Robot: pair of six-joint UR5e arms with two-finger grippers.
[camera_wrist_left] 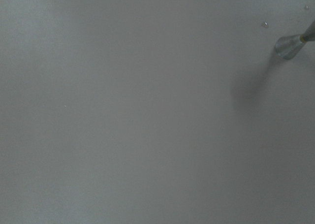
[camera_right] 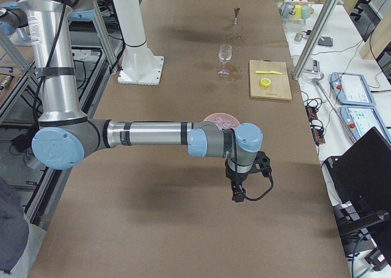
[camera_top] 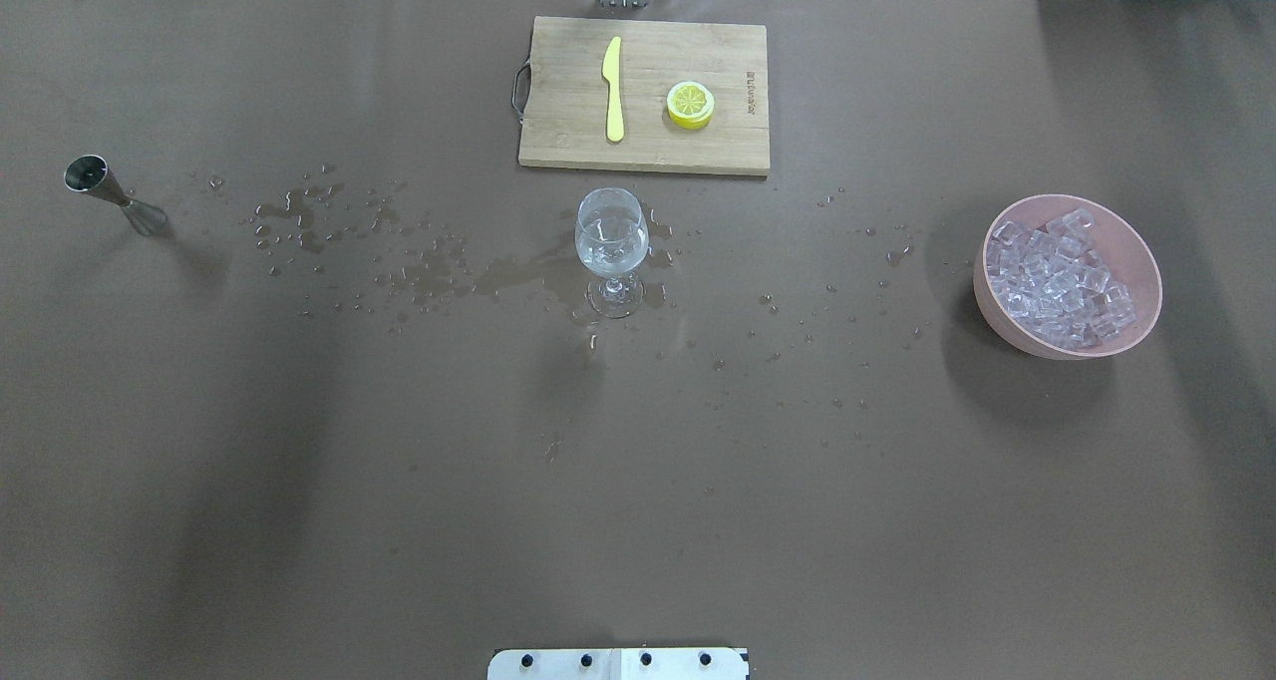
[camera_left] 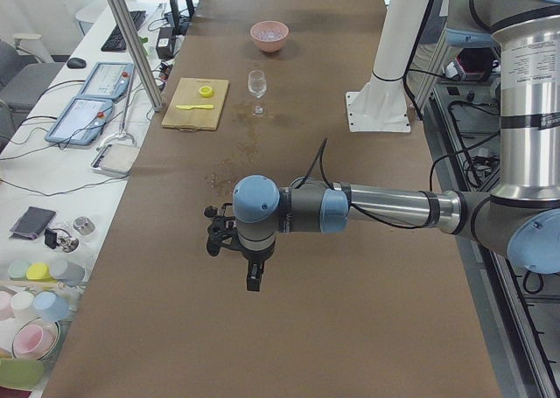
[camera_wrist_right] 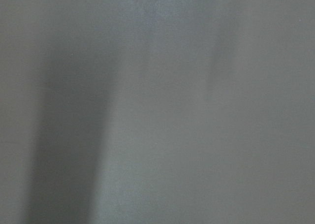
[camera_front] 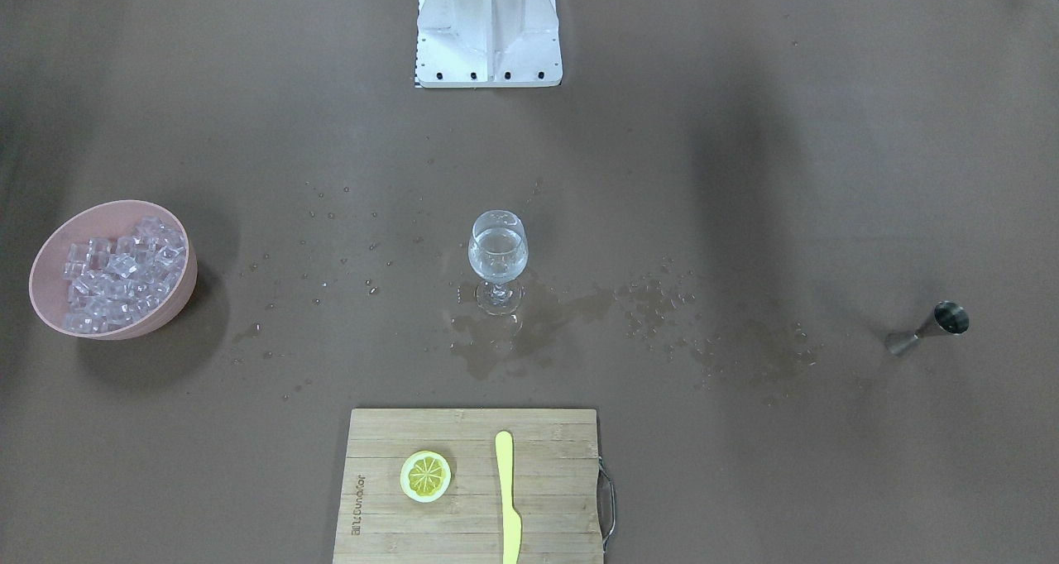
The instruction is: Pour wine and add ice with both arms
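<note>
Both robot arms hang over bare brown surface [camera_front: 745,175] at opposite ends, each well apart from the wine glass [camera_front: 497,258] that stands upright midway between them. The left tool [camera_left: 245,267] and the right tool [camera_right: 239,189] show only from the side cameras, so it cannot be told whether either is spread or pressed together; neither appears to carry anything. The metal measuring cup [camera_front: 927,330] stands near the left tool, at the edge of that wrist camera's view. The pink bowl [camera_front: 184,291], heaped with ice [camera_front: 120,273], sits just beyond the right tool. Clear wine [camera_front: 497,254] fills the lower part of the glass, and wet patches and droplets spread from its foot toward both tools. Whether any cube is already in the glass is too small to tell. By this layout, pouring looks done and the ice step is the one in hand. The next move likely calls for the right tool to reach the bowl, pinch one slippery cube, and carry it to the glass without knocking the stem.
</note>
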